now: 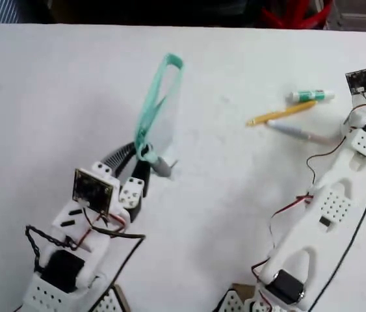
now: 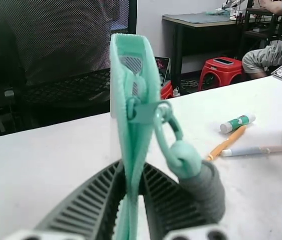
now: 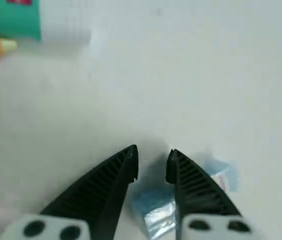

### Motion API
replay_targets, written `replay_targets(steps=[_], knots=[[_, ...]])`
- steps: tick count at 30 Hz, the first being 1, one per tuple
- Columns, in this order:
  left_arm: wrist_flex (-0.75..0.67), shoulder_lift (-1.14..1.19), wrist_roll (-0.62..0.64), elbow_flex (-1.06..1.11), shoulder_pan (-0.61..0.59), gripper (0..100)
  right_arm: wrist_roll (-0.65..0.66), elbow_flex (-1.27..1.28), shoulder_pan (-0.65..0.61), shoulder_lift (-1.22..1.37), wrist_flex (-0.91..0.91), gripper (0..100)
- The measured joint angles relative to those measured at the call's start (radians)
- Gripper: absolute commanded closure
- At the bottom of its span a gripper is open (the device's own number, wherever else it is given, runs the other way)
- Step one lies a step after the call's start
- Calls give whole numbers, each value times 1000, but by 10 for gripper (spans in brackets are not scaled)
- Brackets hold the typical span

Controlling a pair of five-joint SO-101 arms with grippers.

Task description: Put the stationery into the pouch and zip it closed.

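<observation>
Pouch (image 1: 149,117) stands on edge mid-table, left gripper (image 2: 133,167) clenched on its near end beside the zip pull. Pen (image 1: 296,132), pencil (image 1: 280,113) and glue stick (image 1: 309,96) lie toward the far right corner. Right gripper (image 3: 152,162), jaws slightly parted, hangs over the pen's right-edge end. The pen's long axis runs from there toward the pouch.

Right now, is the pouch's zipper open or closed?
Open. In the high view the pouch shows its two teal zipper edges spread into a loop; the left gripper pinches one end.
</observation>
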Motion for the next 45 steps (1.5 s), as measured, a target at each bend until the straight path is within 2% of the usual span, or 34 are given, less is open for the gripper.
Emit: replay_targets(steps=[2, 5, 8, 12, 18, 23, 29, 32, 37, 38, 41, 45], knots=[[-2, 0, 0, 0, 0, 972, 35, -55, 5, 2, 100, 870], [-2, 0, 0, 0, 0, 972, 91, -72, 8, -40, 221, 735], [-2, 0, 0, 0, 0, 972, 68, -71, 26, -94, 318, 654], [-2, 0, 0, 0, 0, 972, -75, -68, 74, -158, 367, 654], [-2, 0, 0, 0, 0, 972, -279, -68, 80, -193, 336, 654], [-2, 0, 0, 0, 0, 972, -293, -41, 91, -193, 233, 654], [-2, 0, 0, 2, 0, 972, -207, 49, 87, -146, 49, 655], [-2, 0, 0, 2, 0, 972, -118, 104, 87, -120, -49, 700], [-2, 0, 0, 2, 0, 972, 3, 140, 91, -87, -104, 967], [-2, 0, 0, 2, 0, 972, 21, 141, 92, -83, -106, 991], [-2, 0, 0, 2, 0, 972, 87, 140, 104, -80, -110, 978], [-2, 0, 0, 2, 0, 972, 144, 138, 117, -114, -11, 981]])
